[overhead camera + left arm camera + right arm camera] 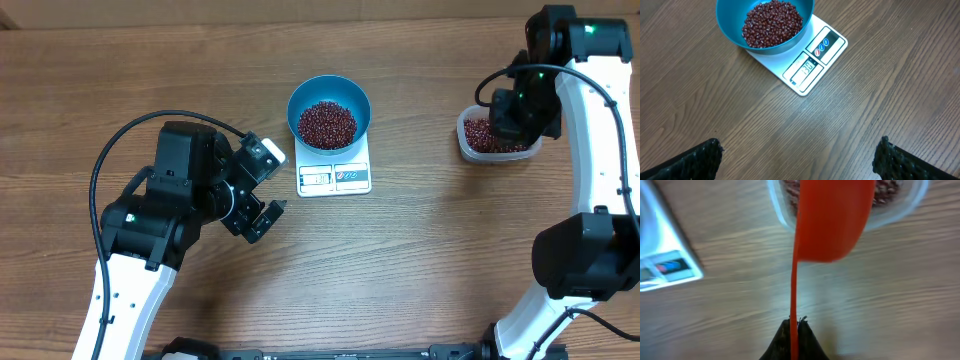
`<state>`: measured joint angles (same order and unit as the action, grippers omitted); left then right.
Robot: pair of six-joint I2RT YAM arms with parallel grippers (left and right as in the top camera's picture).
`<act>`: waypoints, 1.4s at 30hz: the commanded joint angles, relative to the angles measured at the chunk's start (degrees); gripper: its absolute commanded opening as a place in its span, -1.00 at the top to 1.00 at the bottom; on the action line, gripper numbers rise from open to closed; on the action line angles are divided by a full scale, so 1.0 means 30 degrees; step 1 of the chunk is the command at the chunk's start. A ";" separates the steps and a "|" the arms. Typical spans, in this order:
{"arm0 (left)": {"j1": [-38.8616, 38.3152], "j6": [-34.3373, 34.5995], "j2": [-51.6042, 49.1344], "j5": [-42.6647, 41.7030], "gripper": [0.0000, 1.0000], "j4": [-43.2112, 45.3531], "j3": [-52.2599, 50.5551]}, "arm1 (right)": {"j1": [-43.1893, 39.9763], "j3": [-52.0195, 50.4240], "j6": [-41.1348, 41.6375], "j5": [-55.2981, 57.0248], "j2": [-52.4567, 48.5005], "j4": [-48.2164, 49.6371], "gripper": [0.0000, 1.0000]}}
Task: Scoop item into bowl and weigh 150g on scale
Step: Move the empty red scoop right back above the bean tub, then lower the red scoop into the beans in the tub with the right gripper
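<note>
Blue bowl [330, 85] of beans [327, 123] sitting on scale [334, 178], left fingers [695, 162] spread wide and empty over surface [420, 260] left of scale, right fingers [807, 347] pinched on orange scoop [832, 220] handle, scoop over tub [464, 138] of more beans right of scale

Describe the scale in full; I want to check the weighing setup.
The scale is a small flat white rectangle, plastic-looking, lying on the wooden table. Its front edge holds a display, digits reading about 130, beside a panel with round marks. The blue bowl of beans sits on its rear part, overhanging it.
</note>
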<state>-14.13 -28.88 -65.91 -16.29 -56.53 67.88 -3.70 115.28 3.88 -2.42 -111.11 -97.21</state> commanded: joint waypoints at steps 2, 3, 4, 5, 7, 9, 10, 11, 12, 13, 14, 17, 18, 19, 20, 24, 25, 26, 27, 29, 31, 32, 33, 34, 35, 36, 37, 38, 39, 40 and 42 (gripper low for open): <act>0.0080 0.0204 -0.0036 0.0000 -0.99 0.0066 0.0430 | -0.0007 0.2244 0.1158 -0.2922 0.0211 0.0036 0.93; 0.0080 0.0204 -0.0036 0.0000 -0.99 0.0066 0.0430 | -0.0007 0.2710 0.1158 -0.3257 0.0211 0.0036 0.93; 0.0080 0.0204 -0.0036 0.0000 -0.99 0.0066 0.0430 | -0.0007 0.3060 0.1173 -0.3446 0.0233 0.0036 0.93; 0.0080 0.0204 -0.0036 0.0000 -0.99 0.0066 0.0430 | -0.0007 0.3344 0.1209 -0.3577 0.0262 0.0036 0.93; 0.0080 0.0204 -0.0036 0.0000 -0.99 0.0066 0.0430 | -0.0007 0.3708 0.1202 -0.3803 0.0437 0.0036 0.93; 0.0080 0.0204 -0.0036 0.0000 -0.99 0.0066 0.0430 | -0.0015 0.3869 0.1042 -0.3789 0.0947 0.0044 0.93; 0.0080 0.0204 -0.0036 0.0000 -0.99 0.0066 0.0430 | -0.0007 0.3861 0.0889 -0.3796 0.1392 0.0036 0.93; 0.0080 0.0204 -0.0036 0.0000 -0.99 0.0066 0.0430 | -0.0007 0.3861 0.0874 -0.3803 0.1749 0.0036 0.93; 0.0080 0.0204 -0.0036 0.0000 -0.99 0.0066 0.0430 | -0.0007 0.3861 0.0656 -0.3803 0.2055 0.0044 0.93; 0.0080 0.0204 -0.0036 0.0000 -0.99 0.0066 0.0430 | -0.0007 0.3861 0.0525 -0.3774 0.2382 0.0044 0.93; 0.0080 0.0204 -0.0036 0.0000 -0.99 0.0066 0.0430 | -0.0007 0.3861 0.0474 -0.3708 0.2841 0.0044 0.93; 0.0080 0.0204 -0.0036 0.0000 -0.99 0.0066 0.0430 | 0.0000 0.3781 0.0459 -0.3716 0.4568 0.0044 0.93; 0.0080 0.0204 -0.0036 0.0000 -0.99 0.0066 0.0430 | 0.0066 0.3723 0.0474 -0.3738 0.5238 0.0044 0.93; 0.0080 0.0204 -0.0036 0.0000 -0.99 0.0066 0.0430 | 0.0073 0.3701 0.0328 -0.3716 0.5654 0.0044 0.93; 0.0080 0.0204 -0.0036 0.0000 -0.99 0.0066 0.0430 | 0.0066 0.3701 0.0051 -0.3730 0.6025 0.0051 0.93; 0.0080 0.0197 -0.0036 0.0000 -0.99 0.0066 0.0430 | 0.0066 0.3701 0.0073 -0.3752 0.7133 0.0051 0.93; 0.0080 0.0204 -0.0036 0.0000 -0.99 0.0066 0.0430 | 0.0066 0.3701 0.0219 -0.3745 0.7271 0.0051 0.93; 0.0080 0.0204 -0.0036 0.0000 -0.99 0.0066 0.0430 | 0.0066 0.3701 0.0372 -0.3767 0.7366 0.0051 0.93; 0.0080 0.0204 -0.0036 0.0000 -0.99 0.0066 0.0430 | 0.0066 0.3701 0.0816 -0.3803 0.7395 0.0051 0.93; 0.0080 0.0204 -0.0036 0.0000 -0.99 0.0066 0.0430 | 0.0066 0.3657 0.1661 -0.3803 0.7395 0.0051 0.93; 0.0080 0.0204 -0.0036 0.0000 -0.99 0.0066 0.0430 | 0.0066 0.3198 0.2266 -0.3810 0.7388 0.0051 0.93; 0.0080 0.0204 -0.0036 0.0000 -0.99 0.0066 0.0430 | 0.0066 0.2885 0.2288 -0.3810 0.7388 0.0051 0.93; 0.0080 0.0204 -0.0036 0.0000 -0.99 0.0066 0.0430 | 0.0066 0.2565 0.2280 -0.3803 0.7388 0.0051 0.93; 0.0080 0.0204 -0.0036 0.0000 -0.99 0.0066 0.0430 | 0.0066 0.2244 0.2280 -0.3803 0.7351 0.0051 0.93; 0.0080 0.0204 -0.0036 0.0000 -0.99 0.0066 0.0430 | 0.0066 0.1829 0.2280 -0.3803 0.7344 0.0051 0.93; 0.0080 0.0204 -0.0036 0.0000 -0.99 0.0066 0.0430 | 0.0066 0.1399 0.2288 -0.3803 0.7315 0.0051 0.92; 0.0080 0.0204 -0.0036 0.0000 -0.99 0.0066 0.0430 | 0.0066 0.0911 0.2288 -0.3803 0.7278 0.0051 0.93; 0.0080 0.0204 -0.0036 0.0000 -0.99 0.0066 0.0430 | 0.0066 0.0612 0.2280 -0.3803 0.7249 0.0051 0.93; 0.0080 0.0204 -0.0036 0.0000 -0.99 0.0066 0.0430 | 0.0066 -0.0022 0.2280 -0.3803 0.7162 0.0051 0.93; 0.0080 0.0204 -0.0036 0.0000 -0.99 0.0066 0.0430 | 0.0066 -0.0299 0.2280 -0.3803 0.7082 0.0051 0.93; 0.0080 0.0204 -0.0036 0.0000 -1.00 0.0066 0.0430 | 0.0066 -0.0816 0.2288 -0.3803 0.6849 0.0051 0.93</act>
<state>-14.13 -28.88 -65.91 -16.29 -56.53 67.88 -3.70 115.13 10.24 -13.34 -89.45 -97.27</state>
